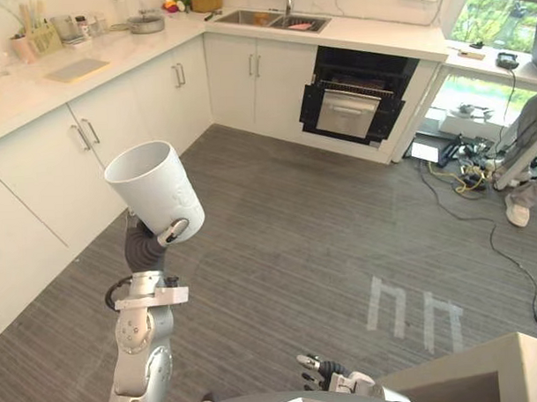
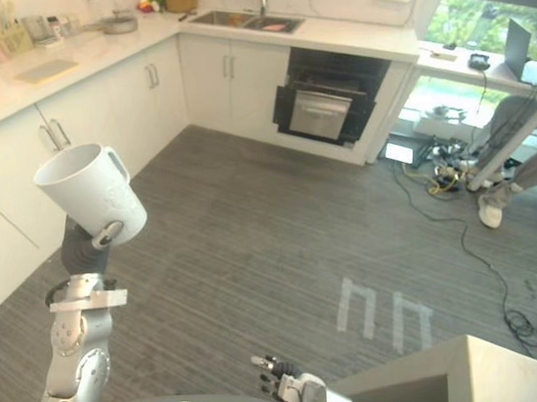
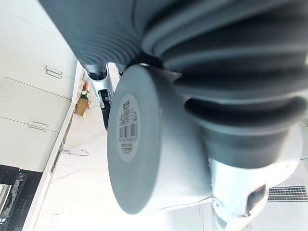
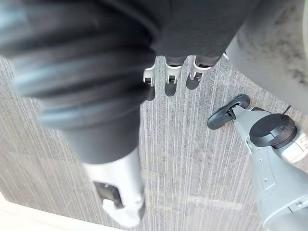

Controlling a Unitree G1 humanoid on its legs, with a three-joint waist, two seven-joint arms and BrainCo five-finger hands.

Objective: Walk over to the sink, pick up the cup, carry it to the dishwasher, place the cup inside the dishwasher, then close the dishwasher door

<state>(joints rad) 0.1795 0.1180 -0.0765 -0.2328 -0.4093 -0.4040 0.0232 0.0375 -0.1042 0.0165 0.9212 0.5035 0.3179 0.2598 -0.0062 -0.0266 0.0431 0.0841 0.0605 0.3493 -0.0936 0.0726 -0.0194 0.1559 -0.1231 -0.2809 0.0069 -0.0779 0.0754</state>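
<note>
Cup (image 1: 155,192): white, raised at 9 o'clock in the head view, tilted, with its mouth toward 11 o'clock.
Left hand (image 1: 171,232): fingers were curled round the cup's lower end (its labelled base faced the wrist camera).
Right hand (image 1: 320,368): low at 6 o'clock, fingers loose, holding nothing.
Dishwasher (image 1: 349,110): at 1 o'clock, door partly open.
Sink (image 1: 271,20): at 12 o'clock, set in the table (image 1: 368,30).

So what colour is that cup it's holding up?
Plain white; the cup in the left robot hand shows best in the left eye view.

White cup (image 1: 158,194); white cabinets (image 1: 234,87); grey striped floor (image 1: 297,253); black dishwasher (image 1: 335,75).
</note>
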